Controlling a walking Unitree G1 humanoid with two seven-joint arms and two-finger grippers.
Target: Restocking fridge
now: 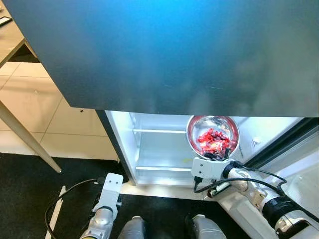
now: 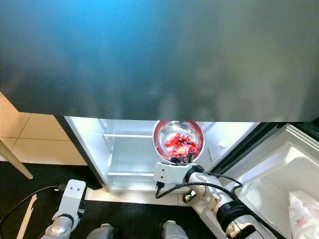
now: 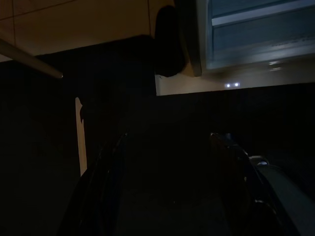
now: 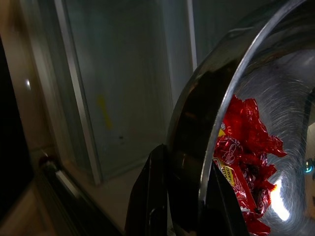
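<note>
Your right gripper [image 4: 187, 206] has jaws clamped on the steel bowl [image 1: 213, 135] rim at the fridge [image 1: 149, 149] opening. Rim's slick, loose red sweets [image 2: 179, 145] shift, so keep it level. Left gripper [image 3: 172, 187] idle, jaws apart.

Counted: one steel bowl [image 1: 213, 137] of red wrapped sweets [image 1: 214, 141], one open fridge [image 1: 149, 149], two shelves [image 1: 159, 131], two pincers.

Pale floor tiles [image 1: 30, 99] meet a black mat [image 1: 30, 184], crossed by a slanted table leg [image 1: 25, 137].
</note>
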